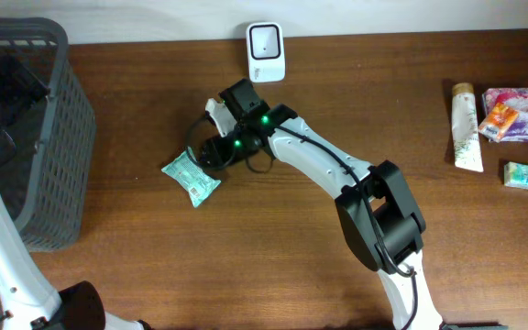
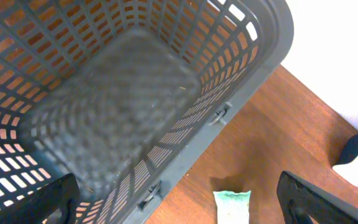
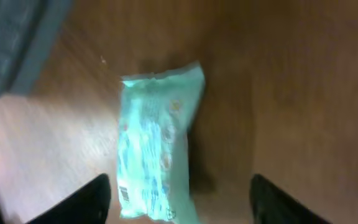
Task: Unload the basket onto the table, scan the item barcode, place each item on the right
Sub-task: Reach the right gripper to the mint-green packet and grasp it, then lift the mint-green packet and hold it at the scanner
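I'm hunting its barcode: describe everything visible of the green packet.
The packet is a small, soft, pale green plastic pouch with sealed ends and faint print, too blurred to read. It lies flat and askew on the wooden table, beneath the right gripper, whose open fingers flank it without clearly touching.

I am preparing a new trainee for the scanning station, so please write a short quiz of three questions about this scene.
1. True or false: the left pincer is open, close to the grey basket.
2. Where does the green packet lie? A) inside the basket B) flat on the wooden table C) lifted into the air
3. Fill in: the right pincer, over the packet, is ____ (open or shut).
Key: 1 true; 2 B; 3 open, with its fingers apart on either side of the packet.
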